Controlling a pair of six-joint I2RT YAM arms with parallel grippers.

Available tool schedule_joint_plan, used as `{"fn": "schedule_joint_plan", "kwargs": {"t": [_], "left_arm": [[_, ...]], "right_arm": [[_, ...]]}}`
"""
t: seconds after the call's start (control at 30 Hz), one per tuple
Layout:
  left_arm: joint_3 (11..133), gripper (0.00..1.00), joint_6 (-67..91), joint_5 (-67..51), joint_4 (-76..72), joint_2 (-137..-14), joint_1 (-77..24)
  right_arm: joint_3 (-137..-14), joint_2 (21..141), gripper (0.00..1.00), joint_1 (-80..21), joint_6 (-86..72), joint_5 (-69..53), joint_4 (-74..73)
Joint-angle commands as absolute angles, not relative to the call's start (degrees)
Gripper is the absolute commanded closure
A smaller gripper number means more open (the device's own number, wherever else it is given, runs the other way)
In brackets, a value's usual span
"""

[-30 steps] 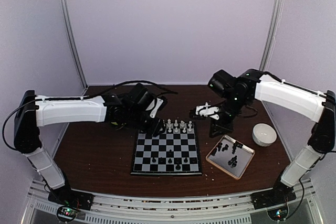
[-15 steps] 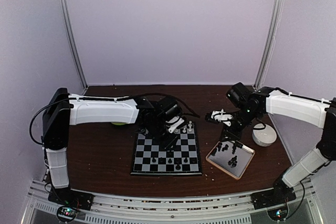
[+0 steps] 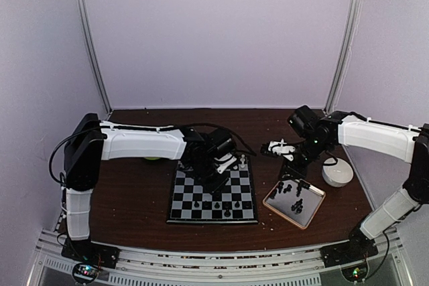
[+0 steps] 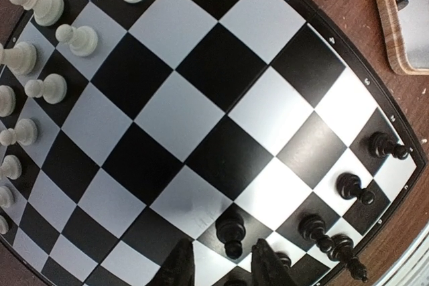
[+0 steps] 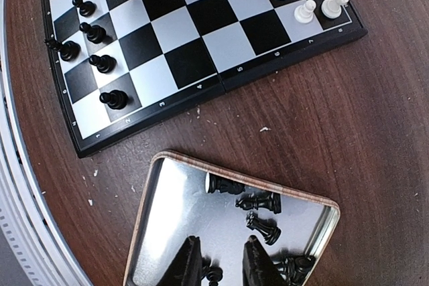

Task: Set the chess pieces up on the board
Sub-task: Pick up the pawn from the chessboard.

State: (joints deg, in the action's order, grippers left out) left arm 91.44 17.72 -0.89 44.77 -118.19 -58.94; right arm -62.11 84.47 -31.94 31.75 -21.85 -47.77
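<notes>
The checkered board [image 3: 201, 195] lies mid-table. White pieces [image 3: 228, 162] stand along its far rows and black pieces [image 3: 216, 200] along its near rows. My left gripper [image 3: 216, 173] hovers low over the board. In the left wrist view it [image 4: 222, 271] is open, with a standing black pawn [image 4: 231, 231] just ahead between the fingers, untouched. White pieces [image 4: 47, 8] line the left edge there and more black pieces [image 4: 352, 185] the lower right. My right gripper [image 3: 289, 173] is open and empty [image 5: 221, 266] above the tray [image 5: 154, 232], where several black pieces [image 5: 261, 202] lie on their sides.
The tan-rimmed metal tray [image 3: 312, 208] sits right of the board. A white bowl [image 3: 337, 172] stands right of the tray. A green object [image 3: 153, 158] peeks out behind the left arm. Crumbs dot the brown table [image 5: 301, 118] between board and tray.
The left arm has shifted slightly from the board's far half to over its middle. The right gripper has dropped and moved right to hover over the tray.
</notes>
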Motion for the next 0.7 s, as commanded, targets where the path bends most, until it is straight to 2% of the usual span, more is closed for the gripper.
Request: {"fn": "schedule_joint_plan", "kwargs": {"t": [0.0,0.2,0.5,0.67], "left_arm": [[93.06,0.71,16.7,-0.31,44.65,-119.34,-59.24],[93.46,0.78,16.55,-0.44,44.59,-120.02,-59.24],[93.57,0.93,16.0,-0.38,44.65,-119.42,-59.24],[92.59,0.99,15.83,3.03,46.47,-116.36,-59.16]], "right_arm": [[-63.01,85.46,0.77,-31.73,32.26,-22.23,-47.22],[-63.27,86.27,0.76,-31.77,32.33,-22.43,-47.54],[-63.36,86.66,0.77,-31.82,32.39,-22.42,-47.81],[-63.27,86.9,0.77,-31.87,32.43,-22.22,-47.81]]}}
